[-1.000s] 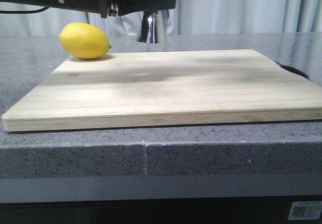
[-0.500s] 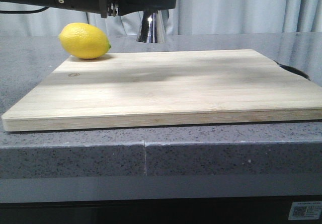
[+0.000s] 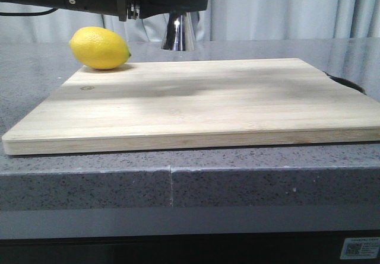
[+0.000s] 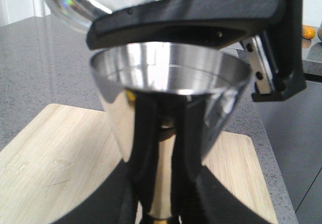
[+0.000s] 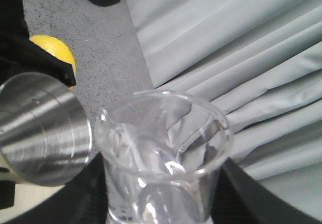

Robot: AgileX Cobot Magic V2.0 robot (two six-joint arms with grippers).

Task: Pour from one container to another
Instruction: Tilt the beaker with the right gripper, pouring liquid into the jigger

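Cutting board (image 3: 196, 101) lies nearest on the tabletop (image 3: 89, 187); lemon (image 3: 100, 48) at its far-left corner. Beyond — left tool (image 4: 161, 204) clamps the jigger (image 4: 168, 90) waist; right tool, fingertips hidden, grips the tilted beaker (image 5: 163, 158) just beside the jigger rim.

No text is showing up clearly enough to read. A small white sticker (image 3: 360, 249) is sitting at the bottom right below the desk (image 3: 178, 184), carrying a code square and print too tiny to read.
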